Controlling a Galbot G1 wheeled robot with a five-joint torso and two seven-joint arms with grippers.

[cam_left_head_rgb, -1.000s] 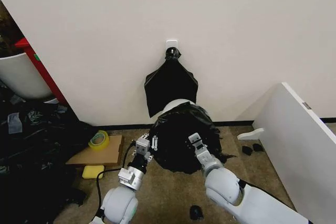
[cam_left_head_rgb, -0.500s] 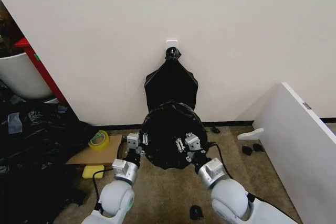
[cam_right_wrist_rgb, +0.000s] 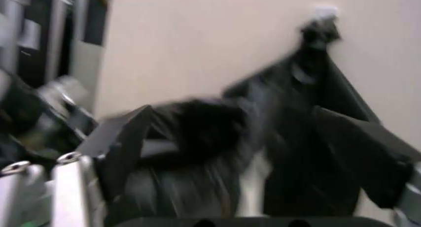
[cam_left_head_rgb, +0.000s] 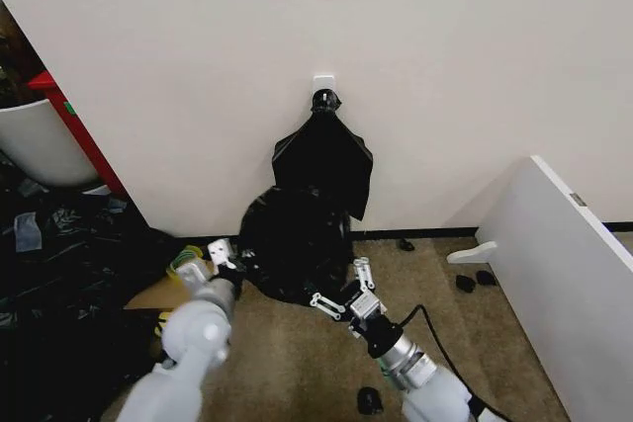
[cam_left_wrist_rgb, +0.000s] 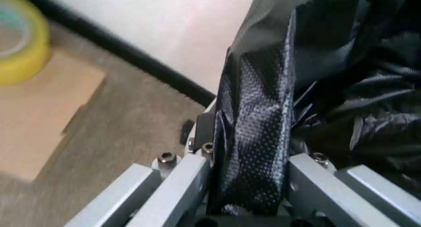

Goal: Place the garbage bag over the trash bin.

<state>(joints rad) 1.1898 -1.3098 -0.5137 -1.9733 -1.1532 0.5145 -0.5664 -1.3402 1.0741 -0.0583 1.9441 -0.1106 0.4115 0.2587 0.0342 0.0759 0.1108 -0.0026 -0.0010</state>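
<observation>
From the head view I have the thin, glossy black plastic garbage bag (cam_left_head_rgb: 292,244) bulging as a rounded, wrinkled mass low against the cream wall, just under the black bag bunch with a pinched top (cam_left_head_rgb: 323,160) that hangs from a white wall hook (cam_left_head_rgb: 323,81); I judge the bag is draped over the trash bin, whose white body I cannot make out beneath the plastic. My left gripper (cam_left_head_rgb: 223,256) sits at the bag's left edge, the arm reaching up and forward from the lower left past a yellow roll of tape (cam_left_head_rgb: 185,262) on a flat cardboard sheet (cam_left_head_rgb: 158,294). My right gripper (cam_left_head_rgb: 341,298) is at the bag's lower right edge, forearm angled up from the bottom, its fingers spread and apparently empty (I'd read that side as let go, so the left can tug the film around the rim). In the left wrist view the fingers (cam_left_wrist_rgb: 177,187) are closed tight on a gathered, textured fold of the bag, with the brown carpet floor (cam_left_wrist_rgb: 131,113) beyond it. In the right wrist view the fingers (cam_right_wrist_rgb: 125,138) stand wide apart, nothing between them, pointing toward the bag and the hanging bunch.
</observation>
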